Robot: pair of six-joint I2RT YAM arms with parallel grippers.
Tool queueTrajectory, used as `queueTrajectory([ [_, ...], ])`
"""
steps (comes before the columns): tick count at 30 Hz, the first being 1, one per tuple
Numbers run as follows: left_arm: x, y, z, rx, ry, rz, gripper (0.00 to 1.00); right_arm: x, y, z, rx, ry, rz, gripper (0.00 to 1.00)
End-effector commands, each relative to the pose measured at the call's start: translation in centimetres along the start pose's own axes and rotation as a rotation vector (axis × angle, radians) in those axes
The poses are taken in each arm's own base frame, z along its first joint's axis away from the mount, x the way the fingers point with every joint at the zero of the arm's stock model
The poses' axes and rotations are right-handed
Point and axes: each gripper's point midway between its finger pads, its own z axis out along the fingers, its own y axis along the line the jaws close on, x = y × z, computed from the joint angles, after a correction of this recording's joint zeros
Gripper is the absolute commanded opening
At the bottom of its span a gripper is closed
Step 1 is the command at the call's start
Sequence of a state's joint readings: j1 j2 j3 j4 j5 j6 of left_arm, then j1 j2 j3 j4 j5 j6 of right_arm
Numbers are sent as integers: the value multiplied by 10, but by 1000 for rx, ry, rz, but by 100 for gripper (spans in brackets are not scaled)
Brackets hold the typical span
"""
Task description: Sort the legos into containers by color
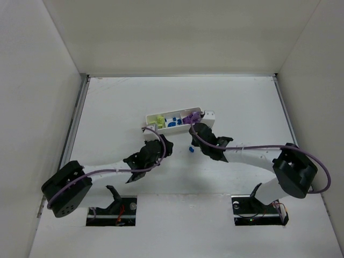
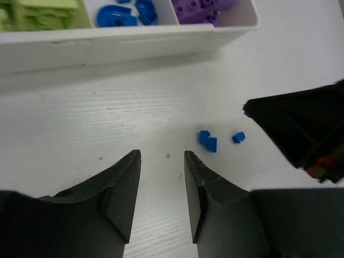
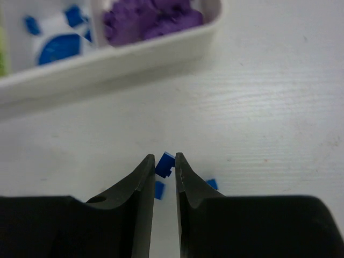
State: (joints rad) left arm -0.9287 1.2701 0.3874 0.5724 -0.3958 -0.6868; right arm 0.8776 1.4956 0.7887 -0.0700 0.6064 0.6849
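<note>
The white three-compartment tray lies mid-table with lime legos at its left end, blue ones in the middle and purple ones at its right end. In front of the tray, my right gripper is shut on a small blue lego, which is pinched at the very fingertips. Two more blue legos lie loose on the table beside it. My left gripper stands open and holds nothing. It is just left of the loose blue legos.
Both arms meet close together in front of the tray's near wall. My right gripper's black body sits just right of the loose legos in the left wrist view. White walls enclose the table on three sides.
</note>
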Motion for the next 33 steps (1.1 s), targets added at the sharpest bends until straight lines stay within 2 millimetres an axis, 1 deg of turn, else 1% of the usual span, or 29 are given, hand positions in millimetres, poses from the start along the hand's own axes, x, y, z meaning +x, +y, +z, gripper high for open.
queueTrajectory([
  [1,-30,14,-6,-13,-103,-114,35,-55,54,-17,-179,-83,81,19],
  [2,-35,19,-9,-20,-123,-133,35,-64,69,-18,-219,-92,89,19],
  [4,-43,29,-13,-33,-156,-158,35,-78,92,-14,-263,-103,100,20],
  [8,-59,48,-25,-58,-224,-213,36,-92,127,11,-293,-100,93,20],
  [10,-65,54,-29,-67,-247,-215,36,-95,138,23,-301,-93,100,20],
  [13,-66,56,-29,-74,-246,-215,36,-100,144,38,-290,-94,116,22],
  [15,-63,49,-29,-59,-235,-203,36,-102,144,42,-281,-99,124,25],
  [18,-56,44,-24,-65,-217,-169,36,-104,142,45,-272,-112,131,30],
  [20,-52,36,-22,-53,-200,-153,36,-107,139,43,-269,-125,137,34],
  [23,-47,23,-20,-30,-190,-110,37,-107,132,40,-270,-134,146,44],
  [25,-43,15,-18,-20,-184,-80,37,-110,125,36,-271,-146,159,47],
  [28,-35,-2,-18,4,-166,-34,38,-113,110,29,-267,-161,187,47],
  [30,-27,-13,-13,16,-148,15,40,-115,99,23,-265,-174,197,45],
  [33,-6,-37,-7,66,-86,96,45,-104,67,13,-234,-181,197,41],
])
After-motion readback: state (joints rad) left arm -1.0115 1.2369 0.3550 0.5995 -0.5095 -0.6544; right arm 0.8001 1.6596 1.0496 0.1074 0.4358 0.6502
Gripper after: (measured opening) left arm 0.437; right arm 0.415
